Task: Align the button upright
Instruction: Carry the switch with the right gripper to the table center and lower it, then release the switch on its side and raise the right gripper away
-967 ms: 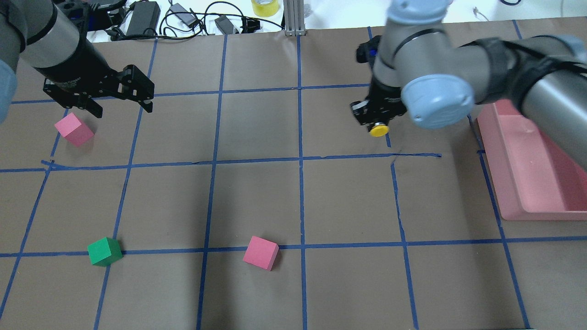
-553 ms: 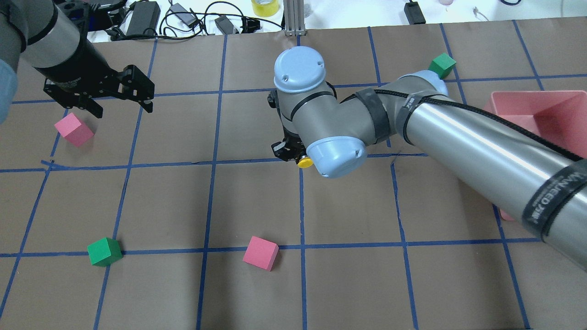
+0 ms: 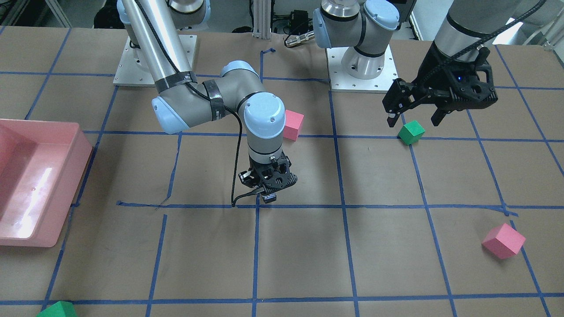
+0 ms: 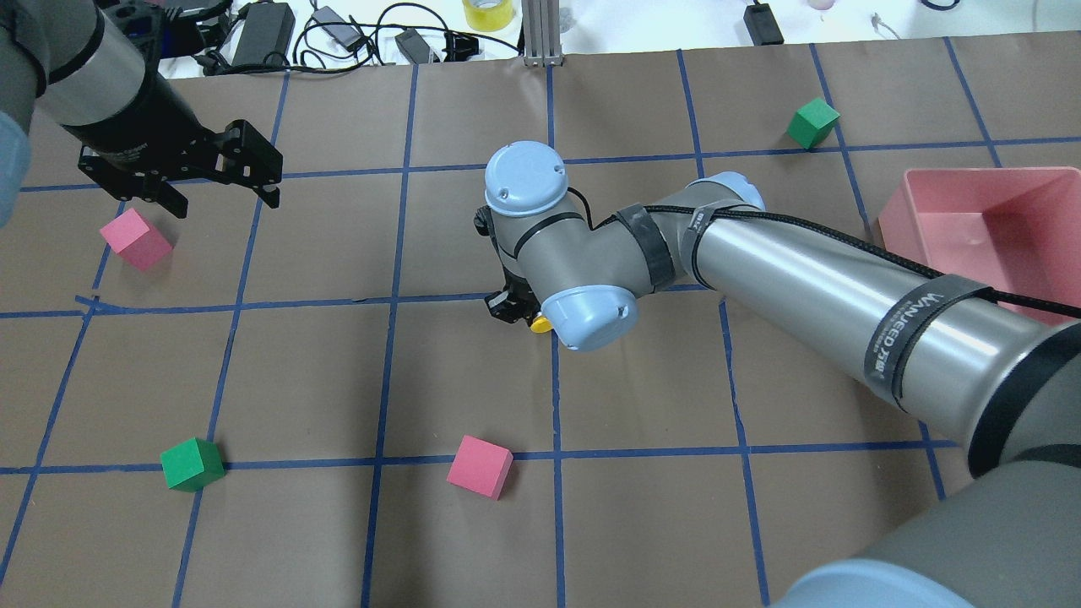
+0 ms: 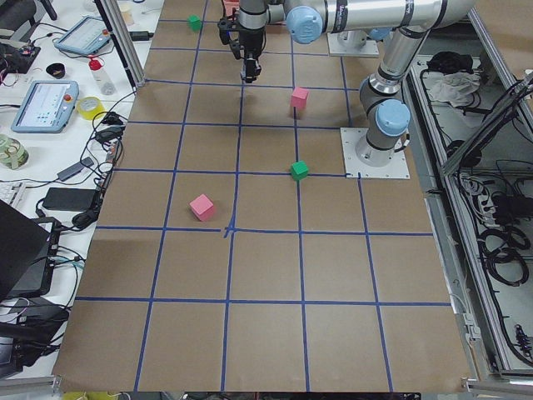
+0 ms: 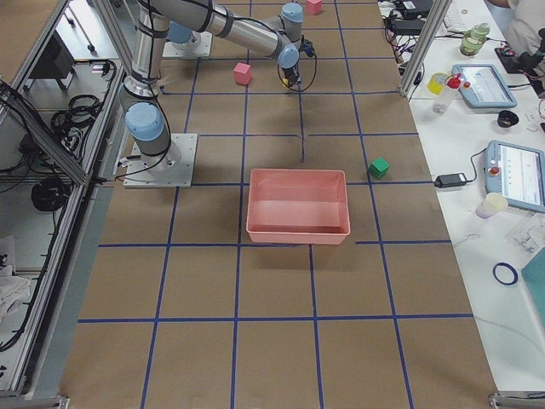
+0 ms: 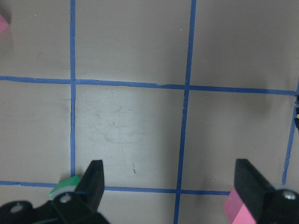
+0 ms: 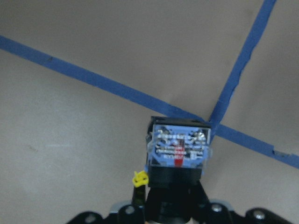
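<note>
My right gripper (image 4: 517,309) is shut on the button near the middle of the table and points down. The button's yellow cap (image 4: 539,324) peeks out beside the wrist in the overhead view. Its silvery contact block (image 8: 180,147) faces down, away from the wrist, just over a crossing of blue tape lines. The block also shows under the fingers in the front view (image 3: 269,198). I cannot tell if it touches the paper. My left gripper (image 4: 228,201) is open and empty, hovering at the far left near a pink cube (image 4: 135,239).
A pink bin (image 4: 895,221) stands at the right. A pink cube (image 4: 480,466) and a green cube (image 4: 192,464) lie near the front, and another green cube (image 4: 812,122) at the back right. Cables and chargers lie beyond the back edge.
My right arm has swung left from beside the pink bin to the table's middle, carrying the button with it. The left arm has not moved.
</note>
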